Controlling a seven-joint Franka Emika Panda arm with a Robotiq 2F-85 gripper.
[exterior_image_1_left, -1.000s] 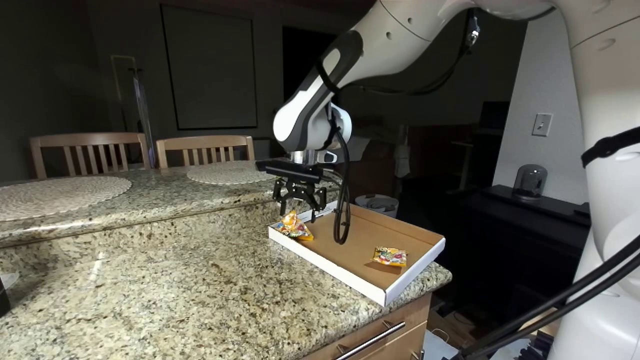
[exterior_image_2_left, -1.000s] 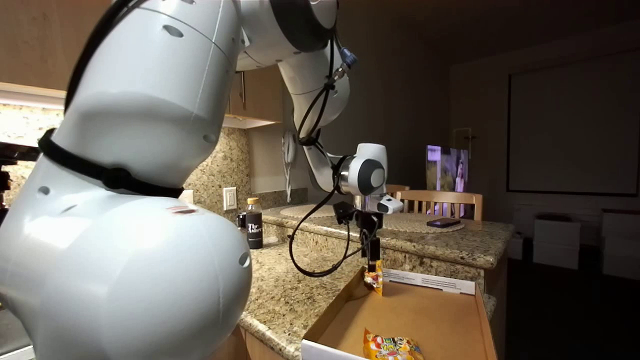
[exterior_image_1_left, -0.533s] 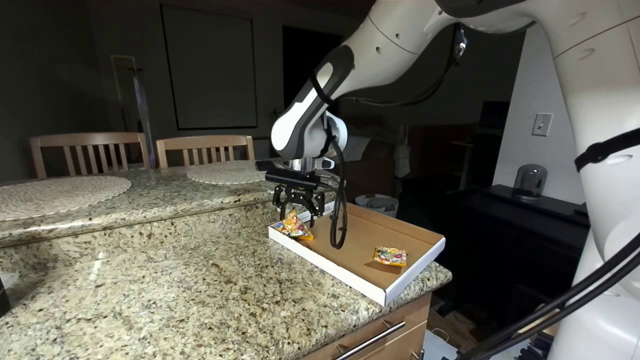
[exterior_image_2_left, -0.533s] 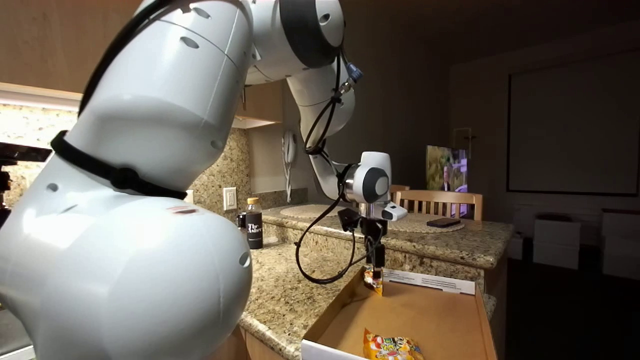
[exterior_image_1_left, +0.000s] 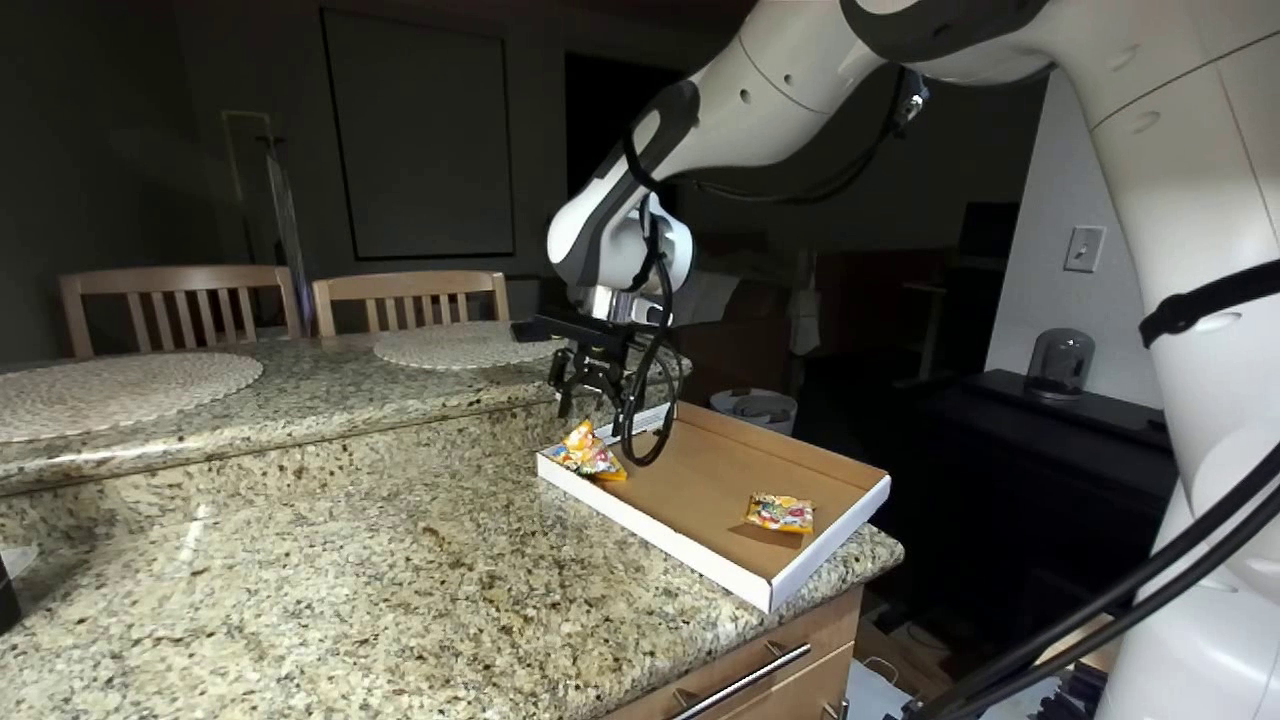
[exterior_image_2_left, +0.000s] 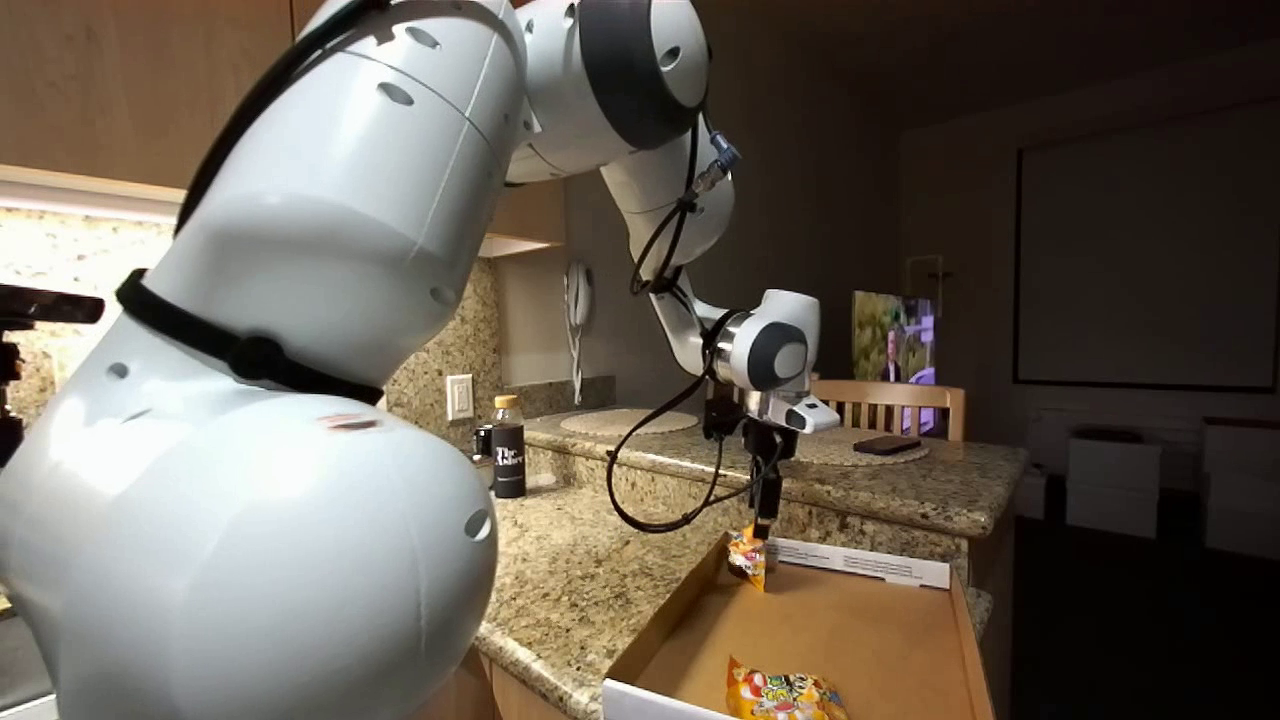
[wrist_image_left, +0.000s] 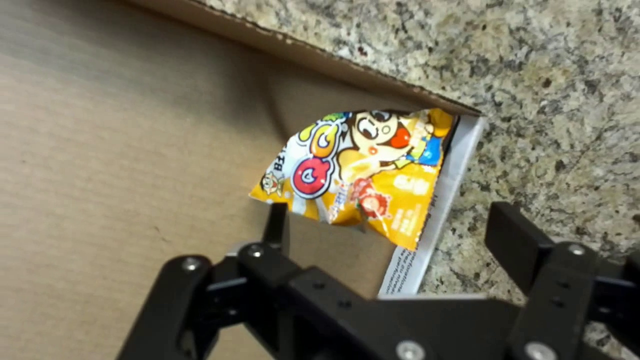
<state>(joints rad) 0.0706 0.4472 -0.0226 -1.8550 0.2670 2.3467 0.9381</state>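
your black gripper (wrist_image_left: 390, 217) is hovering, fingers apart, near a crumpled yellow packet (wrist_image_left: 365, 172) inside a shallow brown-and-white cardboard box (wrist_image_left: 145, 150).

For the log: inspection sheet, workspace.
Surface: speckled beige granite counter bearing a shallow white-and-brown cardboard tray
Job items: crinkled yellow cartoon-print packet propped in a tray corner; similar packet near the opposite end
Clutter: dark tan-capped bottle; black phone-like slab on round woven placemat
Gripper: black two-finger gripper, open near the corner packet
Cables: black cable loop hanging beside gripper; snags: nothing seen
Surroundings: slatted wooden chair
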